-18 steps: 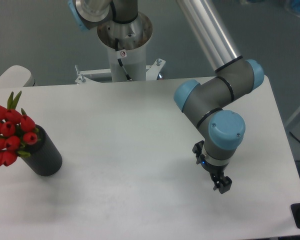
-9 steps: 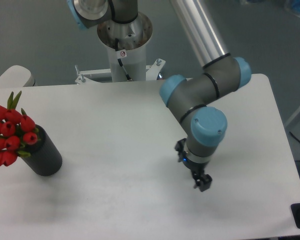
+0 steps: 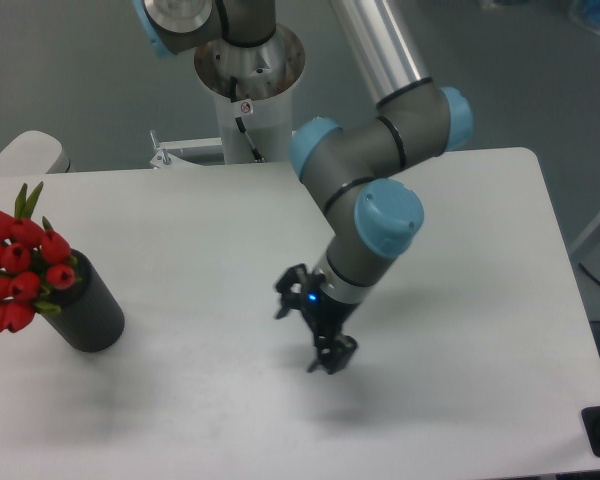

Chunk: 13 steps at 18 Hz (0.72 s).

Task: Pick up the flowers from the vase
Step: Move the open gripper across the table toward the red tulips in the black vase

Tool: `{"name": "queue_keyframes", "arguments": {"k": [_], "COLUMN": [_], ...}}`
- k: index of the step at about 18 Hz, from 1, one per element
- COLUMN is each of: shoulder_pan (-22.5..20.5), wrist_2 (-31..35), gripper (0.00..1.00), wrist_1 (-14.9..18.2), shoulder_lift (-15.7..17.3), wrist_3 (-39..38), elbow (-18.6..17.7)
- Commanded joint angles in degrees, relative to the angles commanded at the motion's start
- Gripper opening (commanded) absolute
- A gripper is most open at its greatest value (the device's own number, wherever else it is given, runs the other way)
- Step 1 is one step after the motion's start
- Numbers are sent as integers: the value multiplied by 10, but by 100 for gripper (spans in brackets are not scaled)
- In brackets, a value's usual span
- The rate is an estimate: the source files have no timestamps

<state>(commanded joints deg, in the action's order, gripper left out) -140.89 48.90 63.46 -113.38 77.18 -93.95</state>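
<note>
Starting at the left edge, the flowers (image 3: 22, 268) stand bunched in the vase (image 3: 88, 312), red buds crowding over its rim and leaning out toward the left, with a couple of green leaf tips poking up behind them. The vase sits upright near the left side of the white table (image 3: 200, 230), tilted away from the camera's eye so its black wall shows below the blooms.

Moving right, bare tabletop lies between the vase and the gripper (image 3: 327, 358), which hangs low over the middle of the table, well apart from the bunch. It holds nothing; its fingers look wide open (the tips are small and dark, so I cannot tell for sure how wide the gap is). Above it the arm (image 3: 380, 170) folds back toward its base at the top.

I judge this to be the approach step, with no grasp begun. The next move calls for travel leftward, the fingers kept spread, and a line-up on the stems or the buds just above the rim.
</note>
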Motion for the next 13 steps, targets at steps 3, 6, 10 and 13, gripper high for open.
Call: {"name": "queue_keyframes", "arguments": {"k": [3, 6, 10, 13], "shoulder_pan": [-1, 2, 32, 47], "wrist_2": [-86, -159, -174, -185], "gripper": [100, 100, 100, 100], "wrist_1": [0, -2, -4, -4], "shoulder_lift": [21, 38, 60, 71], "wrist_3": [-1, -1, 0, 0], "elbow": [-45, -76, -93, -101]}}
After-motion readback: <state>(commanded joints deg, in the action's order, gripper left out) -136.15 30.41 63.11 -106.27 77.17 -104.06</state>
